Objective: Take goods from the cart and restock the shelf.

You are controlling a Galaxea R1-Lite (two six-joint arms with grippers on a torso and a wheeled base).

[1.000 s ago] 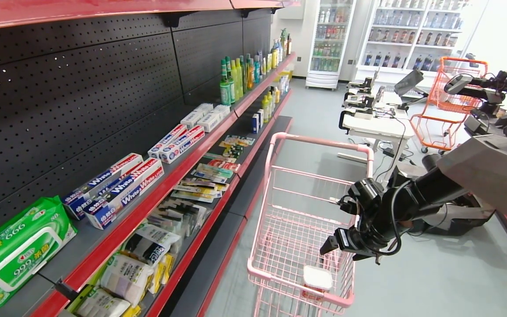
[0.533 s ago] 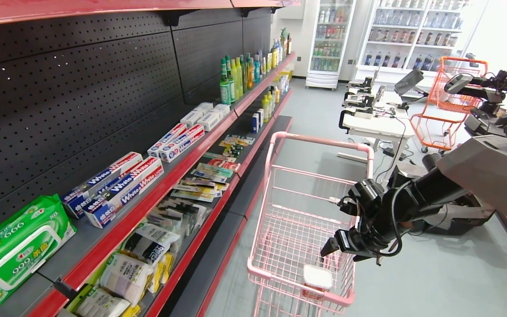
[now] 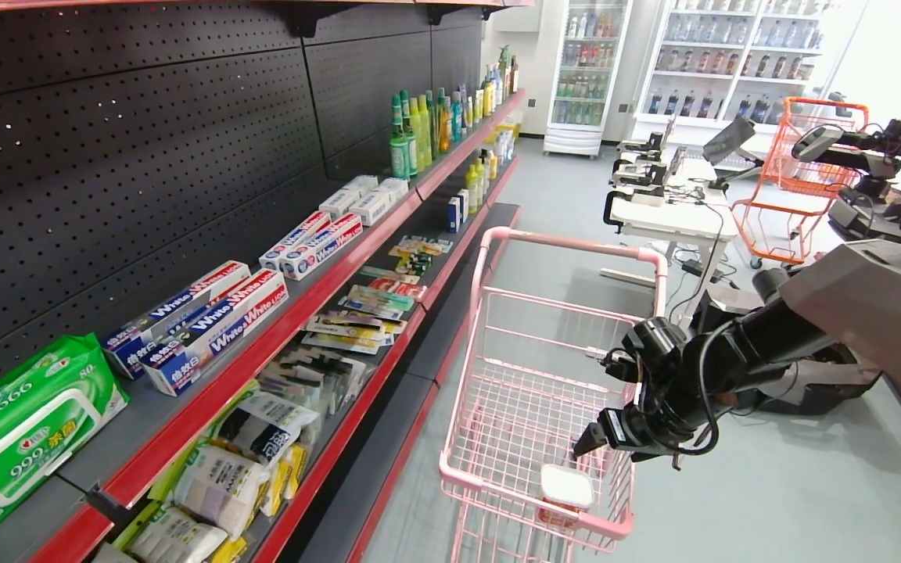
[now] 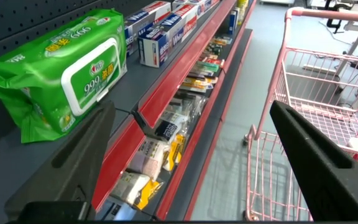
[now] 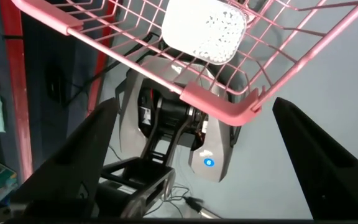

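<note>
The step in hand looks like the pick: getting the tub out of the cart so it can go on the shelf (image 3: 208,397). On that shelf the wipes (image 3: 24,426) lie at the near end and the boxes (image 3: 208,324) just beyond them, with bare board in front, which seems a fair spot for later.

The cart (image 3: 568,244) stands beside the shelf, and the tub (image 3: 566,486) sits on its wire floor, tucked into the near corner close to the rim. That corner is the hard part. The claw should probably come down from straight above, inside the wires, with one finger on each side of the white lid. It should grip the body below the lid, not the lid itself, then lift straight up until clear of the rim before swinging toward the shelf.

The left claw (image 4: 191,143) hangs by the shelf near the wipes, fingers spread wide, holding nothing. The right claw (image 3: 585,444) hovers over the cart's right side, above and just beyond the tub. It is also spread wide and empty, touching neither wire nor tub.
</note>
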